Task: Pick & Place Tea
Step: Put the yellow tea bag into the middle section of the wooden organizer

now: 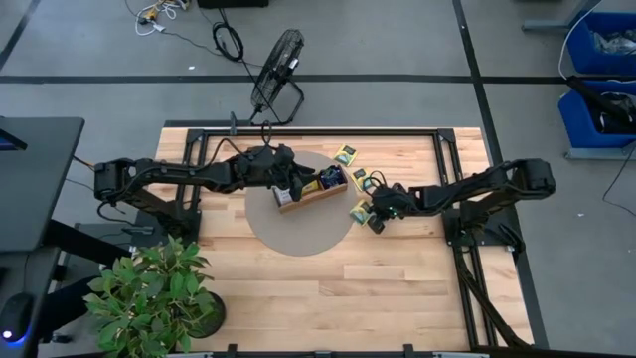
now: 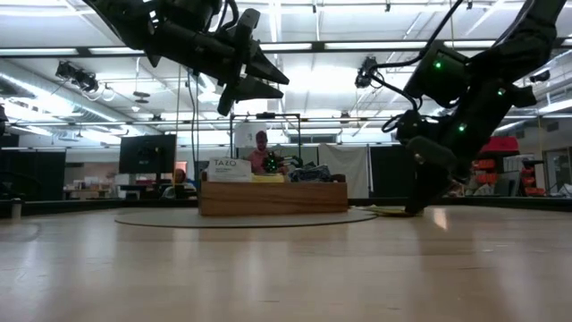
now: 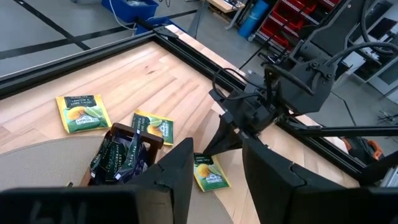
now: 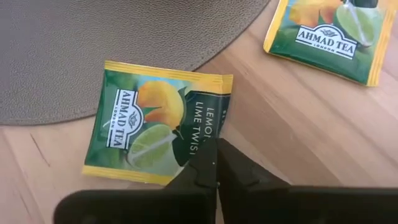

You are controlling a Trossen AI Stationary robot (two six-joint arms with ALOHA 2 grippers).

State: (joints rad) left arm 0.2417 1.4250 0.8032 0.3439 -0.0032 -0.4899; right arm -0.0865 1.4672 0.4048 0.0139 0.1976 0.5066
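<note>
Green packet: green-yellow square tea packet [image 4: 163, 122], flat on the wood at the round grey mat's [image 1: 298, 234] edge.
Right gripper [image 4: 216, 163]: jaws together, nipping that packet's near edge.
Direction: tray lies left of this grip.
Left gripper [image 3: 214, 171]: parted, empty, over the long wooden tray [image 1: 310, 192].
Tray contents: dark packets, one end.

The wooden table [image 1: 397, 288] carries a round grey mat [image 1: 298, 234] and loose tea packets [image 1: 347, 154] (green-yellow ones).
</note>
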